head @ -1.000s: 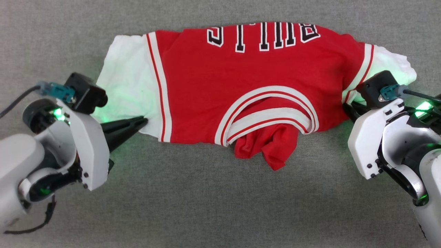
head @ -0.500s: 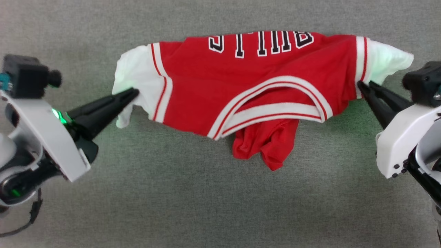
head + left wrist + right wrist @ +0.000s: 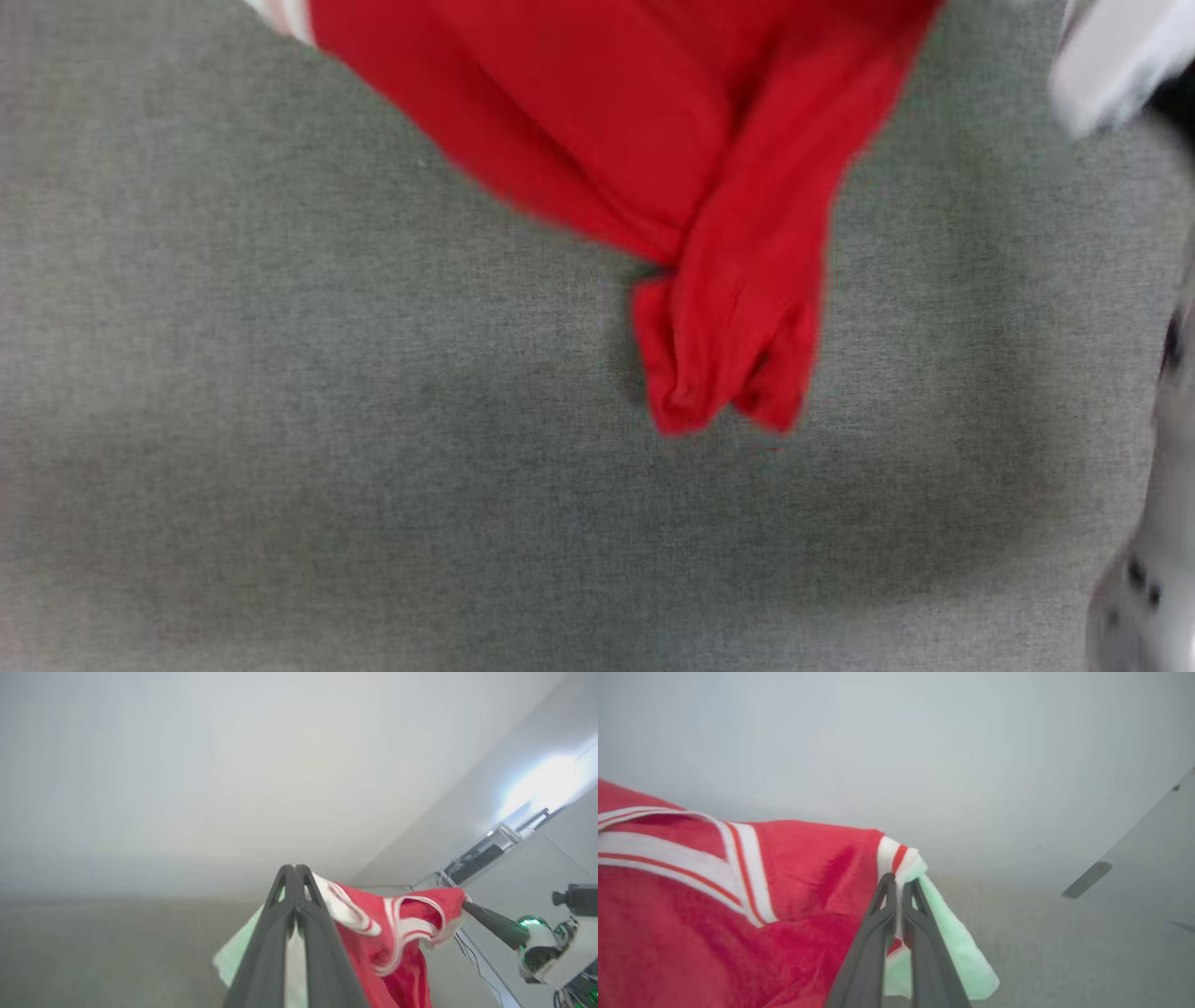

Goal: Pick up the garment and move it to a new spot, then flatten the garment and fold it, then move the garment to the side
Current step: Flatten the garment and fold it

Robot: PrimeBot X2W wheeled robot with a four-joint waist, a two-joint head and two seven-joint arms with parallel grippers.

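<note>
Garment (image 3: 607, 112), upper centre, is hanging over the worktop (image 3: 280, 467); closed jaws of left gripper (image 3: 295, 869) and right gripper (image 3: 899, 880) are pinching its sleeves.

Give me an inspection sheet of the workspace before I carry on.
Surface: grey cloth-like top.
Job's things: red shirt lifted and hanging, bunched at its lower end; blurred in the head view.
Clutter: nothing seen.
Grippers: left gripper shut on a white sleeve; right gripper shut on the other sleeve by its striped trim.
Cables: what look like thin wires past the surface's edge.
Surroundings: pale wall, bright light patch.
</note>
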